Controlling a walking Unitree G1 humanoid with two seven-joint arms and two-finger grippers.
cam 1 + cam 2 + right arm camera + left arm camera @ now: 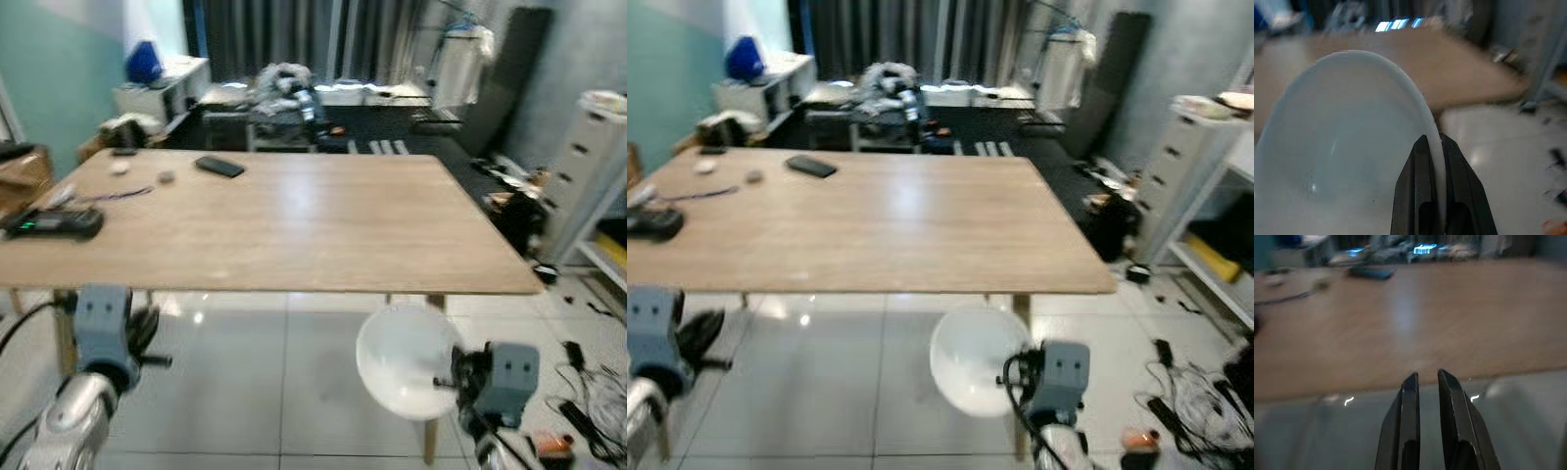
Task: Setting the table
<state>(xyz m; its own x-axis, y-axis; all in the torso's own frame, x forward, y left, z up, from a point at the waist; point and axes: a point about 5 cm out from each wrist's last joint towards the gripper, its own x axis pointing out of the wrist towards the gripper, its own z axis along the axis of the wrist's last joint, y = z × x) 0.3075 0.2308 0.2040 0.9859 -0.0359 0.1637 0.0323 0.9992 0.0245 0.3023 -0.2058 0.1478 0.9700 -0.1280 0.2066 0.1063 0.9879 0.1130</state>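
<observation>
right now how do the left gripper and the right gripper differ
The right gripper is shut on the rim of a white round bowl, while the left gripper holds nothing, its long black fingers nearly together. The right gripper carries the bowl on the side of the wooden table's right front corner; the left gripper is toward its left front corner. Both are short of the table's near edge, above the tiled floor.

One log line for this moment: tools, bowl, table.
right tool: shut on white bowl rim, before table edge | left tool: nearly shut, holding nothing, low | bowl not yet on table
</observation>
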